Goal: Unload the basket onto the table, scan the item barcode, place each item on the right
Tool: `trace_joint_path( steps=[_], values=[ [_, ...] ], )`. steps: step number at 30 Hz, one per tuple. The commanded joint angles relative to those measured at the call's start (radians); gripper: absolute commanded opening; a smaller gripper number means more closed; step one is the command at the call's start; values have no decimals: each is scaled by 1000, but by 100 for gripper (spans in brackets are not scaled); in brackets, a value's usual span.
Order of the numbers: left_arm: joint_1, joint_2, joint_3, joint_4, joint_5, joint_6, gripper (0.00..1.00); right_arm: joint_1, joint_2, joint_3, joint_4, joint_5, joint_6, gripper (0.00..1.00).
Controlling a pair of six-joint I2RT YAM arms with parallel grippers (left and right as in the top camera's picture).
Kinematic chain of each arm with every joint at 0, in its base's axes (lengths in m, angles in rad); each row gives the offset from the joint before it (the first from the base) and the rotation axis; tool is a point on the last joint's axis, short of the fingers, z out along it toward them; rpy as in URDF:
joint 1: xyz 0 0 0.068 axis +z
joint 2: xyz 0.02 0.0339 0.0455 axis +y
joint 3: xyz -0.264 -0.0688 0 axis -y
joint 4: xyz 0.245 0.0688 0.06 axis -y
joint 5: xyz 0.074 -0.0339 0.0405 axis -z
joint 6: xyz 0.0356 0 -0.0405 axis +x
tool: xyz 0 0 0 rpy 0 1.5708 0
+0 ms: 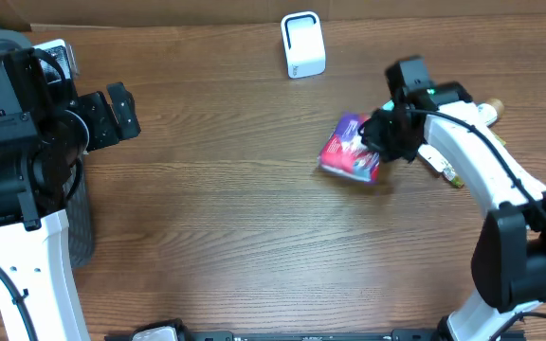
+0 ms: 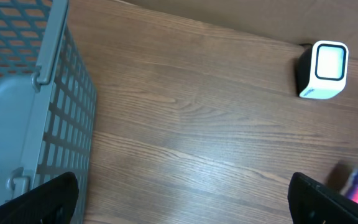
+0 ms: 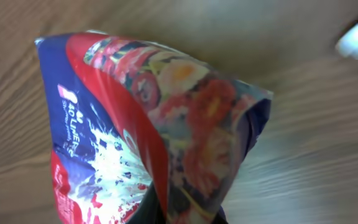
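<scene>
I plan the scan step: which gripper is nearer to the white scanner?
Right. The right gripper, shut on the colourful packet, is just in front and right of the white scanner; the open left gripper is far to its left.

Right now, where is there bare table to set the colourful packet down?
The brown wooden table is bare between the grey mesh basket and the red-and-blue flowered packet. It's crowded around the right gripper gripping it, near the small white box scanner.
</scene>
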Motion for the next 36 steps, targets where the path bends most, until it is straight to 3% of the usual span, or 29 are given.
trace_joint_path(
  steps=[1, 6, 13, 22, 30, 33, 35, 36],
  values=[
    [3, 2, 13, 1, -6, -2, 99, 96, -46, 118, -66, 419, -161, 4],
    [3, 2, 13, 1, -6, -2, 100, 264, -38, 146, -192, 716, -226, 4],
    [3, 2, 13, 1, -6, -2, 99, 389, 86, 125, -334, 906, -219, 4],
    [3, 2, 13, 1, -6, -2, 99, 420, 273, 125, -346, 921, -206, 4],
    [3, 2, 13, 1, -6, -2, 100, 481, 280, 134, -375, 851, -192, 4],
    [3, 2, 13, 1, -6, -2, 100, 525, 280, 134, -377, 789, -192, 22],
    [3, 2, 13, 1, -6, -2, 100, 559, 280, 135, -376, 760, -192, 25],
    [3, 2, 13, 1, -6, -2, 100, 578, 280, 136, -376, 749, -192, 34]
  ],
)
